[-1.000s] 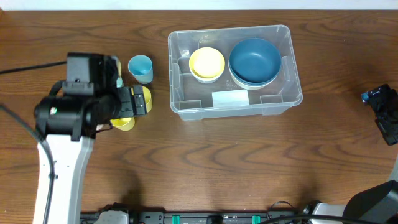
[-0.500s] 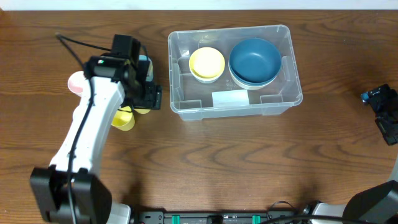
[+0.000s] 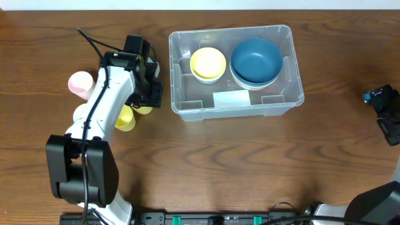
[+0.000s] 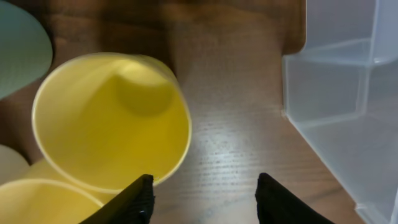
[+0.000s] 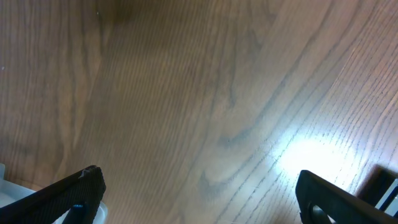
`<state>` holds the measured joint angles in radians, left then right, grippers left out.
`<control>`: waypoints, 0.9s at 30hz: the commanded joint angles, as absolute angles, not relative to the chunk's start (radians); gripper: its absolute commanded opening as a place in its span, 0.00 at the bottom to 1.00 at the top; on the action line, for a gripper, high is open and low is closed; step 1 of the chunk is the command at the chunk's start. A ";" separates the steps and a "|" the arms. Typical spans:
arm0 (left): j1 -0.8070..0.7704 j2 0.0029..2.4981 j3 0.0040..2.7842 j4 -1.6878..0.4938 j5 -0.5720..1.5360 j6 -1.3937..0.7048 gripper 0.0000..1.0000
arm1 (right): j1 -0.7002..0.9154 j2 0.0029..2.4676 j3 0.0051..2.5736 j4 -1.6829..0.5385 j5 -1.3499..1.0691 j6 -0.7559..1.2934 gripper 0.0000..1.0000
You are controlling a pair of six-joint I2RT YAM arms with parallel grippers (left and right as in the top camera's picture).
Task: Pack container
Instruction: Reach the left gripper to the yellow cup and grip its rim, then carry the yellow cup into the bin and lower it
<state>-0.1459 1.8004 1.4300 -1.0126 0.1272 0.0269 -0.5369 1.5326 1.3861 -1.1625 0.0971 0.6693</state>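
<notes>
Yellow cup (image 4: 112, 118) beside container (image 4: 336, 93); bowls (image 3: 256, 61) inside

Clear rectangular container (image 3: 187, 106) upright, open-topped, seemingly labelled

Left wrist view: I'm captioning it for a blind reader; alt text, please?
A yellow cup, mouth up, stands on the wooden table beside the left gripper, whose dark fingertips are apart over bare wood. A corner of the clear container fills the right side; a second yellow cup and a pale blue-green cup show at left.
</notes>
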 commanded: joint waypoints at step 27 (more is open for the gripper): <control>-0.146 1.891 1.416 -0.918 0.047 0.033 0.06 | -0.537 1.530 1.385 -1.163 0.101 0.680 0.99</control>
<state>-0.1459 1.8854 1.4254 -0.9165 0.0689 0.0277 -0.5369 1.5326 1.3861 -1.1625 0.0971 0.6697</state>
